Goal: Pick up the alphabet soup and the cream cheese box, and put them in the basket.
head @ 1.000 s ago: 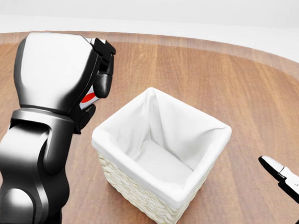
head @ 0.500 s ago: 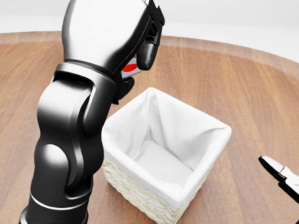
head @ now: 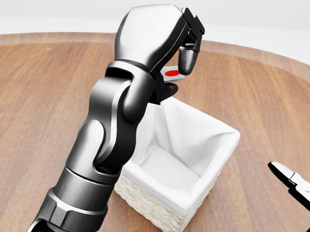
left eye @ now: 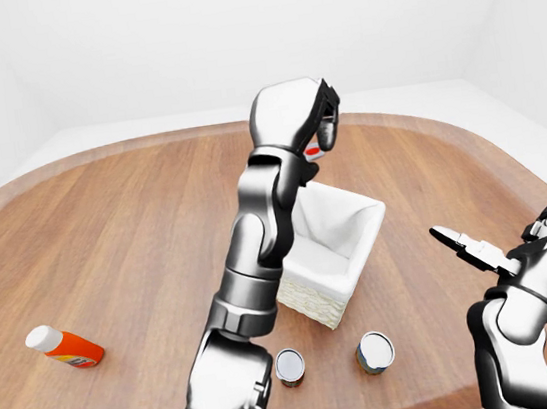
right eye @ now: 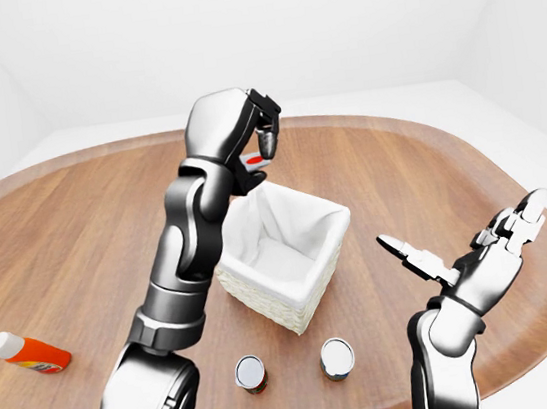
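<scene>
My left hand (head: pixel 179 65) is shut on a small white box with a red oval, which looks like the cream cheese box (head: pixel 171 73). It holds the box in the air above the top left corner of the white-lined wicker basket (head: pixel 230 139). The basket's inside shows only white cloth. Two small cans (left eye: pixel 290 366) (left eye: pixel 374 351) stand upright on the table just below the basket in the left-eye view; I cannot tell which one is the alphabet soup. My right hand (left eye: pixel 507 256) is open and empty, to the right of the basket.
An orange bottle with a white cap (left eye: pixel 63 346) lies on its side far to the left. The round wooden table (left eye: pixel 106 237) stretches wide on every side. My left forearm (head: pixel 113 140) covers the basket's left wall in the head view.
My left arm has swung up and to the right with the box, from the left of the basket to above its top left corner. The right hand and the basket have not moved.
</scene>
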### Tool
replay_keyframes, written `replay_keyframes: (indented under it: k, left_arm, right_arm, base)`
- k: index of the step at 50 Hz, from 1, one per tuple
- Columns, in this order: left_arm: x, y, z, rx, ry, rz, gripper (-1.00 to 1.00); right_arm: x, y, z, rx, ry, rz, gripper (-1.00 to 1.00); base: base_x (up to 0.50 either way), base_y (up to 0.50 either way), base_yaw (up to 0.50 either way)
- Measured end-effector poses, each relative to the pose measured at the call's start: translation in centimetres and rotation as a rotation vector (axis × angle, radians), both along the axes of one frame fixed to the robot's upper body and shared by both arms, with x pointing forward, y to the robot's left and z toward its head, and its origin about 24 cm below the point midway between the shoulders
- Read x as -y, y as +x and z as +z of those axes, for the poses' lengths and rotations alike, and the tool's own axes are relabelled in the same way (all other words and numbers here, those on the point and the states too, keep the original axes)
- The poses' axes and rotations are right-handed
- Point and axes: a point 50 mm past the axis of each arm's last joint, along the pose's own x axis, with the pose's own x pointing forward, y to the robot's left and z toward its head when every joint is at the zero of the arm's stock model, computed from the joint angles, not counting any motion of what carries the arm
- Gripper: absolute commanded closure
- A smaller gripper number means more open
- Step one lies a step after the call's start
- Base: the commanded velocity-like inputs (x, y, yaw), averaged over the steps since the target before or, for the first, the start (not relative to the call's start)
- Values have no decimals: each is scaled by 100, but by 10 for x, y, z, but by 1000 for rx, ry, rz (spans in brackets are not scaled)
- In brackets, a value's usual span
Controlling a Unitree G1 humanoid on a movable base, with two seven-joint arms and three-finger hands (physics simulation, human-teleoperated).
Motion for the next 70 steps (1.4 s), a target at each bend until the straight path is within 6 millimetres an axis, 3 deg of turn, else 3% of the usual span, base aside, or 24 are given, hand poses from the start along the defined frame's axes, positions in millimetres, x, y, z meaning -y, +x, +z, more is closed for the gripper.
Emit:
replay_keyframes:
  k: [16,28,70]
  left_arm:
    - [2,32,-39,-181,-149,-17,100]
    - [2,44,-70,-294,-194,20,100]
    - [13,43,-135,-507,-150,88,100]
  right_arm:
    - [0,0,0,-3,0,0,-100]
    - [0,1,-1,-5,0,0,-100]
    - [0,1,-1,-9,-1,1,-100]
  base:
    - [0,0,0]
    - [0,0,0]
    - [0,0,0]
